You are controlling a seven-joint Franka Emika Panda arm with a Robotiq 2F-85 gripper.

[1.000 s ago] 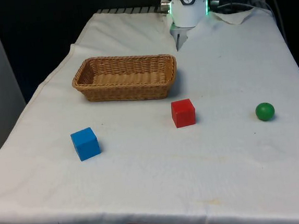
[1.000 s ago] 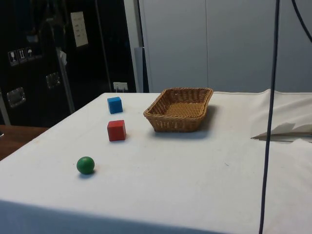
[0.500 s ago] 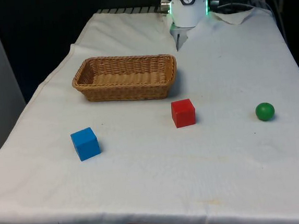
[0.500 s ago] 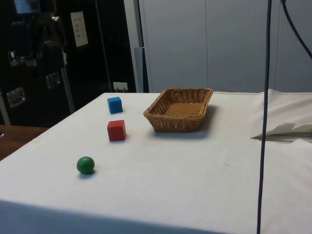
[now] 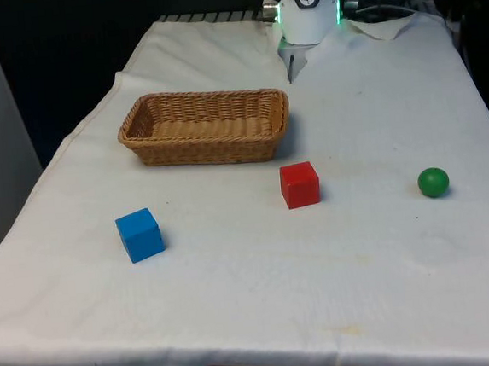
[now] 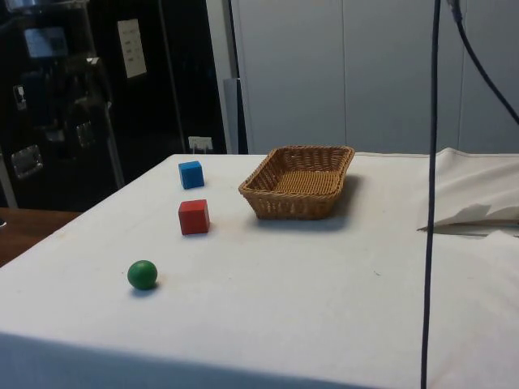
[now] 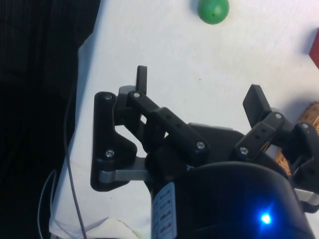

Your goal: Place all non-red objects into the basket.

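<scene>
1. The table [image 5: 389,273], under its white cloth, carries everything here.
2. The basket [image 5: 204,126] stands toward the far end, on the front view's left of centre — nothing lies in it as far as the front and side views show.
3. The gripper [image 7: 199,97] is up above the cloth near a table edge, its two fingers [image 7: 141,79] spread wide apart and holding nothing.
4. The blue cube [image 5: 139,234] sits on the cloth at the front view's left, nearer the camera than the basket and well apart from it.
5. The red cube [image 5: 299,184] sits near the middle, just in front of the basket's right end, not touching it. A red sliver at the wrist picture's edge is probably this cube, though too little shows to be sure.
6. The ball [image 5: 433,182] — green — rests alone at the front view's right, well apart from the red cube.
</scene>
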